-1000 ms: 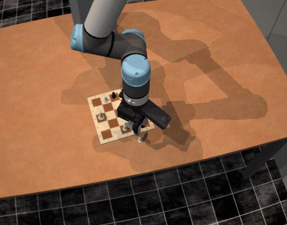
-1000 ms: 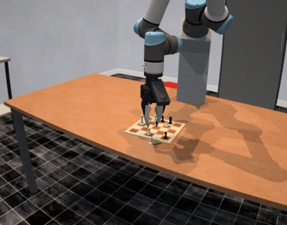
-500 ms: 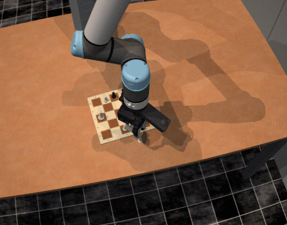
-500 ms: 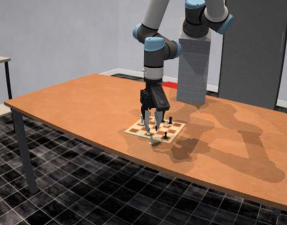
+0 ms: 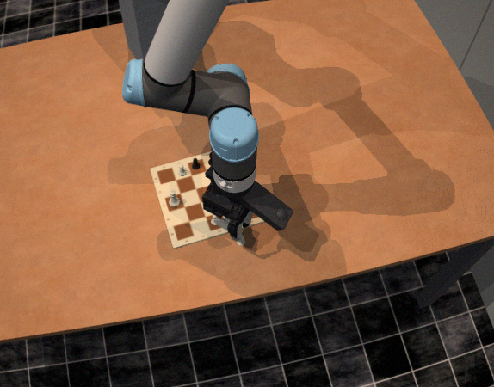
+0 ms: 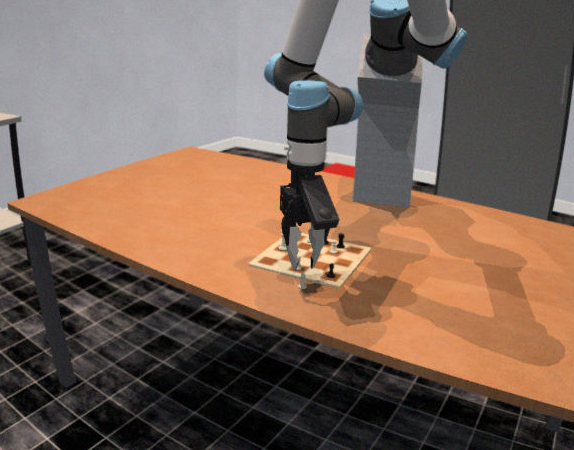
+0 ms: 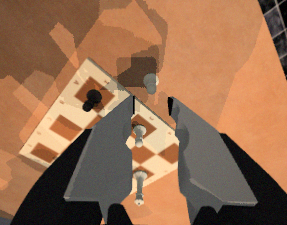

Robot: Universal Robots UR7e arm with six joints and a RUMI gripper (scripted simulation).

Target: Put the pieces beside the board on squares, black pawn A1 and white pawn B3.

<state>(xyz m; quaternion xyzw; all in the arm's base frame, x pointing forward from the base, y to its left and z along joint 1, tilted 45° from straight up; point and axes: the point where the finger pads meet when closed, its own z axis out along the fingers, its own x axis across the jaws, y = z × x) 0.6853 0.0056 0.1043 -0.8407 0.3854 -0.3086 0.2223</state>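
Grey metal fingers of the gripper (image 5: pixel 239 233) (image 6: pixel 303 267) (image 7: pixel 152 101) stand partly spread above the near edge of the chessboard (image 5: pixel 175 243) (image 6: pixel 267 268) (image 7: pixel 29 147), with nothing pinched between them. Just beyond their tips in the wrist view, above the centre of the frame, the white pawn (image 5: pixel 241 241) (image 6: pixel 302 282) (image 7: pixel 151 81) stands upright on the orange-brown table (image 5: pixel 75 275) (image 6: pixel 137 190) (image 7: pixel 193 20), near the board's edge but off it. Nearest to the fingers on the board is a white piece (image 5: pixel 214 220) (image 6: pixel 298 264) (image 7: pixel 139 131), and a taller white piece (image 5: pixel 174 199) (image 7: pixel 139 185) stands on another dark square, left of the gripper in the top view. The black pawn (image 6: pixel 330 271) (image 7: pixel 93 97) is upright on the dark corner square, left of centre in the wrist view; the arm covers it in the top view. Farther out, toward the upper left of the board in the top view, a small white piece (image 5: pixel 182 170) and a black piece (image 5: pixel 195 163) stand on neighbouring squares, while dark floor tiles (image 5: pixel 161 344) (image 6: pixel 187 370) fill the lower part of the frame
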